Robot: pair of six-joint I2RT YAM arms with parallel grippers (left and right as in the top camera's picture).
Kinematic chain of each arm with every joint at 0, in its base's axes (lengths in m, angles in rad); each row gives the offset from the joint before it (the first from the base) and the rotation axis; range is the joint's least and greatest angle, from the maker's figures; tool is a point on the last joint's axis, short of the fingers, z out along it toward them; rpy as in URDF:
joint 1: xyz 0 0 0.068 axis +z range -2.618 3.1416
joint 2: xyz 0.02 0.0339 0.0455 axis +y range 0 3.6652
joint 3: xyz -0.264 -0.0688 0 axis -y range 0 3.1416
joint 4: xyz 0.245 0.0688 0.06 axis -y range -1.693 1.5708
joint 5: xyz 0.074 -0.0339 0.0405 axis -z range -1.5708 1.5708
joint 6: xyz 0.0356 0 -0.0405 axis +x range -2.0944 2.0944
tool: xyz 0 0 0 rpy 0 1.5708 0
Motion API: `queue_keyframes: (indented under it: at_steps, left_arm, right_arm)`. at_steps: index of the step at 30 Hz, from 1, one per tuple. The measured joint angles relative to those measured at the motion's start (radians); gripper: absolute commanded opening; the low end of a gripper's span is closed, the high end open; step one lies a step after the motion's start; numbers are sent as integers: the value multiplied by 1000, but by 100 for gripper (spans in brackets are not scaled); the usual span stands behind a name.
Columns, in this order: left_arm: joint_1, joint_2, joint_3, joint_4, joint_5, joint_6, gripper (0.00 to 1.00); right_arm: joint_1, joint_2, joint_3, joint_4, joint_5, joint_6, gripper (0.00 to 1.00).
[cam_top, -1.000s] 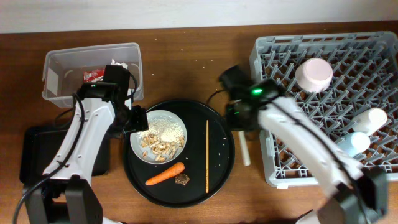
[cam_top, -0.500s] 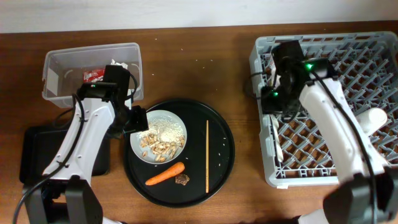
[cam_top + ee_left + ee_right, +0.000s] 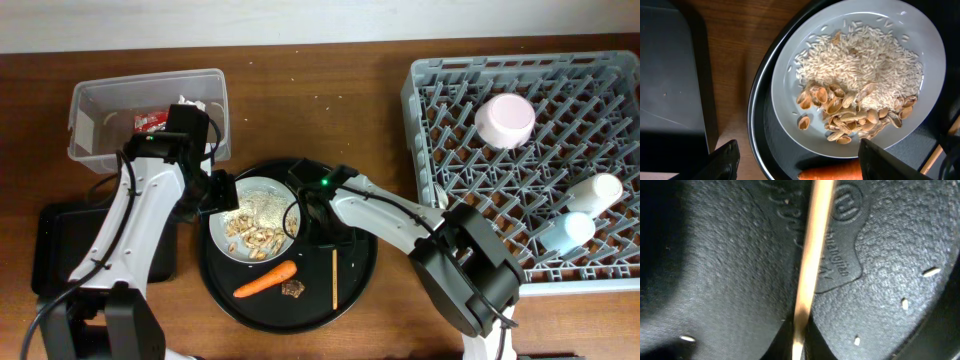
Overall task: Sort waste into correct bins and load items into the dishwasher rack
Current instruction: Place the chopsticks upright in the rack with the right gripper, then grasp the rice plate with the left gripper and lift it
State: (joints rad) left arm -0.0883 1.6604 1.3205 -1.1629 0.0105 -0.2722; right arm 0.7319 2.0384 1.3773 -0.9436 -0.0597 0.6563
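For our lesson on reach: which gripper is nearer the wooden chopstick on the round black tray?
Right. The right gripper is directly over the chopstick's upper end; the left gripper sits across the white bowl, at its left rim.

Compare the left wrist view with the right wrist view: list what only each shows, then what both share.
Only the left wrist: the white bowl of white rice with beige shell scraps, the orange carrot, the shallow black rectangular tray and the wooden table. Only the right wrist: embossed lettering and stray rice grains on a textured black floor. Both: the large round black tray and the thin wooden chopstick, which is just a sliver at the left wrist view's right edge.
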Motion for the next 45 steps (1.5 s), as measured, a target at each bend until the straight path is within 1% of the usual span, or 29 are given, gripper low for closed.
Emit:
queue_keyframes:
  at_steps: [3, 4, 5, 6, 7, 9, 10, 11, 12, 14, 16, 18, 19, 21, 25, 26, 27, 29, 32, 34, 36, 37, 38, 39, 40, 41, 42, 43, 45]
  left_arm:
    - [0, 0, 0, 0, 0, 0, 75]
    - [0, 0, 0, 0, 0, 0, 75]
    - [0, 0, 0, 0, 0, 0, 75]
    - [0, 0, 0, -1, 0, 0, 75]
    - [0, 0, 0, 0, 0, 0, 75]
    - [0, 0, 0, 0, 0, 0, 75]
    - [0, 0, 0, 0, 0, 0, 75]
    - [0, 0, 0, 0, 1, 0, 75]
    - [0, 0, 0, 2, 8, 0, 75]
    - [-1, 0, 0, 7, 21, 0, 75]
    - [-1, 0, 0, 8, 32, -1, 76]
    - [-1, 0, 0, 13, 41, -1, 75]
    - [-1, 0, 0, 11, 43, -1, 75]
    - [-1, 0, 0, 13, 45, -1, 75]
    - [-1, 0, 0, 13, 45, -1, 76]
    - [-1, 0, 0, 13, 45, -1, 75]
    - [-1, 0, 0, 13, 45, -1, 75]
    - [-1, 0, 0, 13, 45, -1, 76]
    - [-1, 0, 0, 13, 45, -1, 76]
    - [-1, 0, 0, 13, 45, -1, 76]
    - [-6, 0, 0, 30, 64, -1, 76]
    - [-22, 0, 0, 42, 69, -1, 78]
    - [-57, 0, 0, 48, 71, -1, 79]
    - [-117, 0, 0, 65, 76, -2, 79]
    - [-172, 0, 0, 96, 80, -1, 79]
    - [-200, 0, 0, 105, 83, -5, 79]
    - [-263, 5, -1, 176, 85, -29, 79]
    - [-312, 23, -1, 215, 92, -61, 78]
    - [-362, 96, 0, 282, 126, -122, 78]
  right_arm:
    - [-1, 0, 13, -17, 2, 6, 4]
    - [-11, -2, 58, -90, -8, -6, 4]
    - [-21, -18, 81, -102, -9, -13, 4]
    - [-59, -66, 142, -174, -12, -58, 4]
    - [-106, -140, 192, -219, -5, -95, 4]
    - [-257, -315, 235, -356, 40, -228, 4]
    - [-343, -362, 244, -412, 63, -295, 4]
    - [-460, -368, 246, -457, 75, -384, 4]
    - [-506, -364, 246, -467, 82, -420, 4]
    - [-640, -362, 246, -470, 92, -530, 4]
    - [-705, -362, 238, -463, 90, -583, 4]
    - [-718, -356, 187, -412, 90, -613, 4]
    - [-716, -349, 123, -352, 89, -627, 4]
    - [-714, -341, 47, -285, 84, -635, 5]
    - [-711, -341, 17, -255, 43, -639, 5]
    - [-711, -341, 17, -255, 33, -639, 15]
    - [-711, -341, 17, -255, 20, -637, 34]
    - [-711, -341, 17, -254, 2, -641, 39]
    - [-711, -341, 17, -255, -21, -642, 40]
    - [-711, -342, 17, -268, -21, -638, 44]
    - [-718, -386, 16, -267, -27, -618, 66]
    - [-727, -445, 16, -269, -29, -605, 67]
    - [-745, -553, 17, -286, -29, -605, 67]
    - [-752, -599, 19, -306, -29, -604, 67]
    - [-753, -600, 20, -320, -29, -605, 67]
    - [-753, -593, 19, -335, -29, -604, 67]
    - [-753, -592, 19, -335, -29, -603, 67]
    - [-753, -592, 19, -340, -29, -604, 67]
    - [-753, -590, 19, -343, -29, -604, 67]
